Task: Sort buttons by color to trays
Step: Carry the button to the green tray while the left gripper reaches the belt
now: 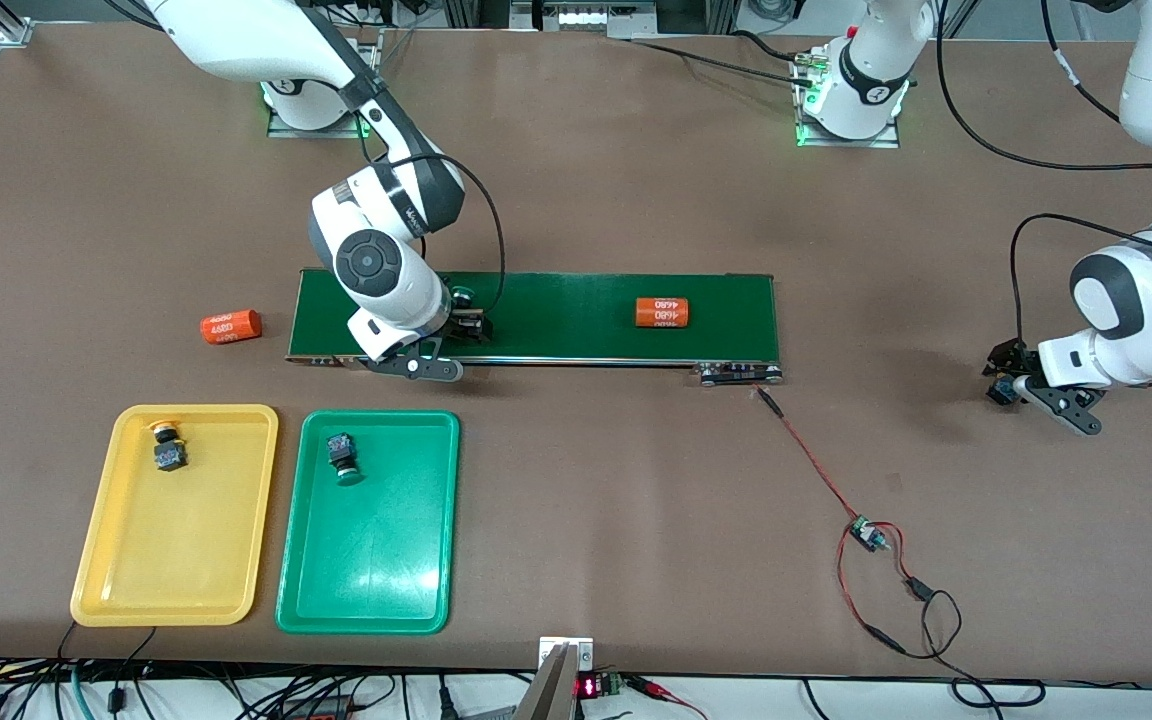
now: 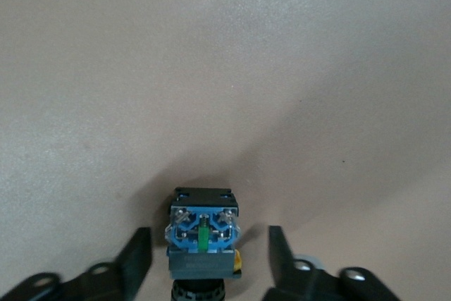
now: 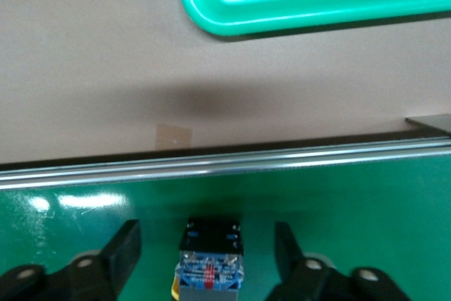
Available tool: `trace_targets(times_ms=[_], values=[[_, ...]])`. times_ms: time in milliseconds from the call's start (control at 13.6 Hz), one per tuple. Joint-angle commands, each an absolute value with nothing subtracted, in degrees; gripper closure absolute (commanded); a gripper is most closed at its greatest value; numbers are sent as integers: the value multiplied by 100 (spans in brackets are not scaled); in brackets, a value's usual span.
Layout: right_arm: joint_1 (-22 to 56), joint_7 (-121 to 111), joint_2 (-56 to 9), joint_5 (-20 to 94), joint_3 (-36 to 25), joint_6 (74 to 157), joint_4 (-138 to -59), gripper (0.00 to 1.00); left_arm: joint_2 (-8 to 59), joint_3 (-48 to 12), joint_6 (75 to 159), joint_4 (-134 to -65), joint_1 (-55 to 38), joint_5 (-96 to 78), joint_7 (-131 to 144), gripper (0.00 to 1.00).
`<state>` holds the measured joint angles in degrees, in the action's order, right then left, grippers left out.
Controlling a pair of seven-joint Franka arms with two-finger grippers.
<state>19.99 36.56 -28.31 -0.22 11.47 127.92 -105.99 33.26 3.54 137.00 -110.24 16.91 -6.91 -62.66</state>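
Orange shows first: a cylinder [image 1: 231, 326] lying on bare table, no part of the sort. Nearer the camera, a yellow button [image 1: 168, 447] is seen in the yellow tray [image 1: 96, 520] and a green button [image 1: 342, 458] in the green tray [image 1: 376, 560] beside it.

The right gripper [image 1: 464, 328] is lowered onto the belt [image 1: 556, 310] at the end nearest the trays. Its fingers [image 3: 127, 248] are spread, with a belt button [image 3: 210, 255] framed between them and a gap left on each side; nothing is grasped. The button's long axis runs along the fingers, terminal end outward, so its flat sides face the pads. A second cylinder [image 1: 662, 313] lies farther along the belt.

The left gripper [image 1: 1004, 375] is set low at its own end of the table, well apart from the trays. A table button [image 2: 203, 234] is bracketed the same way, untouched, jaws apart. Neither cap colour can be told for sure. The right arm is judged much nearer the trays.
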Motion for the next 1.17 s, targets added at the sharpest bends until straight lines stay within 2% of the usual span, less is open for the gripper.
trace_targets(times_ms=[0,73,220,367,441,587,808,881,954,1101], values=[[1969,3648,-2760,0,1178,12551,-10617,33,3235,343,13676,-11021,1749,-598,-6801,100],[1960,3621,-2760,0,1178,12464,-10617,45,3173,334,13676,-11013,1732,-598,-6846,100],[1934,3612,-2751,9,1195,12358,-10617,61,2954,299,13623,-11013,1679,-563,-6812,100],[1890,3604,-2751,9,1222,12349,-10591,81,2594,264,13264,-11004,1399,-563,-6384,100],[1890,3595,-2751,17,1222,12349,-10591,85,2462,264,13106,-11004,1258,-563,-6033,100],[1837,3568,-2681,53,1213,12131,-10443,86,2225,264,12667,-11021,889,-563,-5041,100],[1592,2764,-2505,53,1117,10877,-9444,89,1829,98,12051,-11013,397,-562,-3696,100],[1495,2394,-2514,27,1003,10776,-9196,89,1724,-86,11919,-11013,282,-554,-3169,100],[1407,2104,-2548,0,880,10802,-9072,94,1653,-271,11744,-11013,203,-562,-2764,100],[1240,1558,-2732,0,686,11290,-8957,95,1556,-561,11567,-11021,63,-562,-1920,100]])
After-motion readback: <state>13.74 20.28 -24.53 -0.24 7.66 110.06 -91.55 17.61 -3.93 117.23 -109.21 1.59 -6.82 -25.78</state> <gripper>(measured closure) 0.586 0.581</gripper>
